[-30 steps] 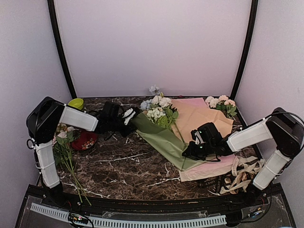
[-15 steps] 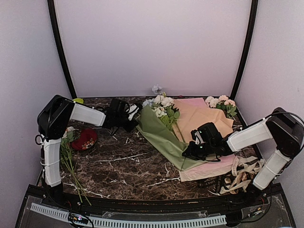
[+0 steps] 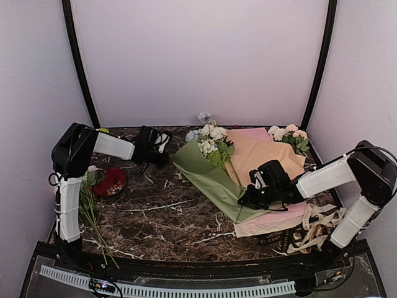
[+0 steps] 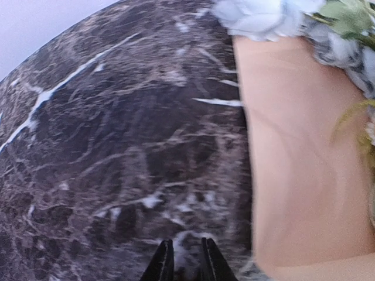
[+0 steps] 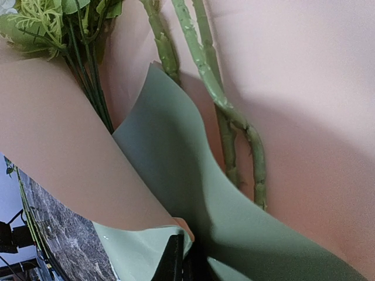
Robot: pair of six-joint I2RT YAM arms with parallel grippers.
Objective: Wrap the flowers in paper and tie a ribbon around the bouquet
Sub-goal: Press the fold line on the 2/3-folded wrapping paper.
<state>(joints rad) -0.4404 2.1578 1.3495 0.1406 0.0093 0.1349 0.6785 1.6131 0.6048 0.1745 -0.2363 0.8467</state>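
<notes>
Top external: left pincer [image 3: 165, 158] has backed off the paper [image 3: 208, 178].

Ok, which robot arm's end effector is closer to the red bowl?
Left. The left end effector hovers just behind and right of the red bowl. The right end effector is far across the table, at the near end of the paper.

There are 3 paper sheets [image 3: 211, 183], 3 flower bunches [image 3: 209, 141].

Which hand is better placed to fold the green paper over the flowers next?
Likely right: right hand is shut on the paper at its near end; left hand hovers over marble, holding nothing.
</notes>
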